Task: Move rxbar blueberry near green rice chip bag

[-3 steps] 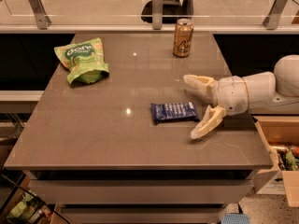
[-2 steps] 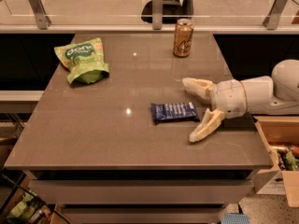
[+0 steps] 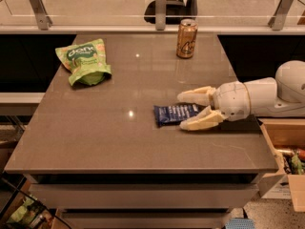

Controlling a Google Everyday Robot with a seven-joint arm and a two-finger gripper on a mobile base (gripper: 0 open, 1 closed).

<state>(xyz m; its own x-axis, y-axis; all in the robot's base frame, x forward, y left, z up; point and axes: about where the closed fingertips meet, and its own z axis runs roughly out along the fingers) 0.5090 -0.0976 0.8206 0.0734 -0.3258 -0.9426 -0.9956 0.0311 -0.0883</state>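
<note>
Claw (image 3: 182, 112) sits low near the right edge of the table (image 3: 119, 142), fingers (image 3: 198, 95) spread around the right end of the bar (image 3: 170, 114). Bag (image 3: 82, 61) lies near the far-left corner.

Grey-brown counter (image 3: 119, 147) bears a light-green foil chip bag (image 3: 83, 61), orange-gold can (image 3: 187, 31), dark-blue flat snack bar (image 3: 170, 114); white gripper (image 3: 182, 111), jaws spread, straddles it.

Warm, even light falls from overhead onto the glossy worktop (image 3: 95, 128), leaving two small bright glints and a faint reflection in front of the can (image 3: 187, 38). The pale claw (image 3: 182, 112), low at the right with fingers spread about the blue bar (image 3: 167, 114), casts a soft shadow. The green bag (image 3: 84, 61) shades its near edge. Both flanking recesses are dark.
</note>
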